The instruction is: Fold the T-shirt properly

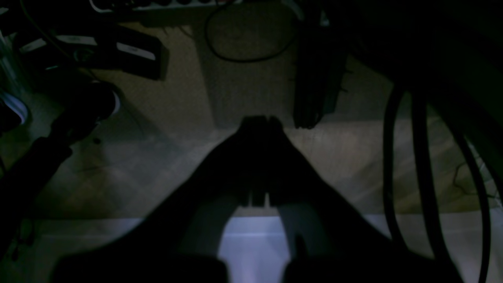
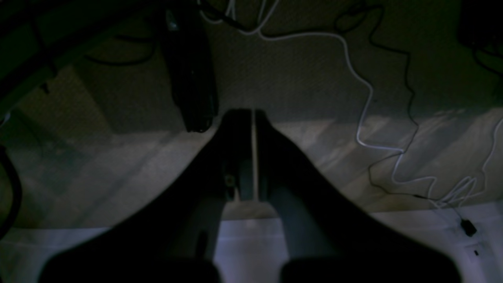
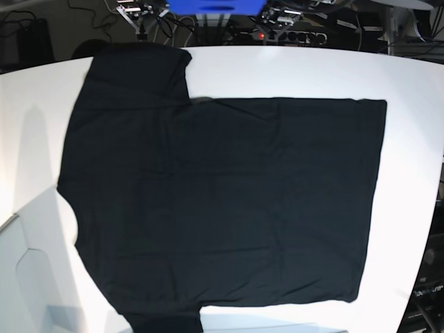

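The black T-shirt (image 3: 222, 201) lies spread flat on the white table (image 3: 291, 69) in the base view, plain side up, with its sleeves at the far left and near left and its hem to the right. No print or tag shows. My left gripper (image 1: 261, 120) is shut and empty, hanging over the floor past the table edge. My right gripper (image 2: 253, 114) is shut and empty too, with only a hairline gap between its fingers, also over the floor. Both grippers show at the top edge of the base view, and the shirt shows in neither wrist view.
A power strip and cables (image 3: 291, 33) lie behind the table's far edge. The wrist views show dim floor with black cables (image 1: 420, 165), a white cable (image 2: 365, 118), a dark post (image 1: 314, 78) and a strip of white table edge (image 1: 251, 243).
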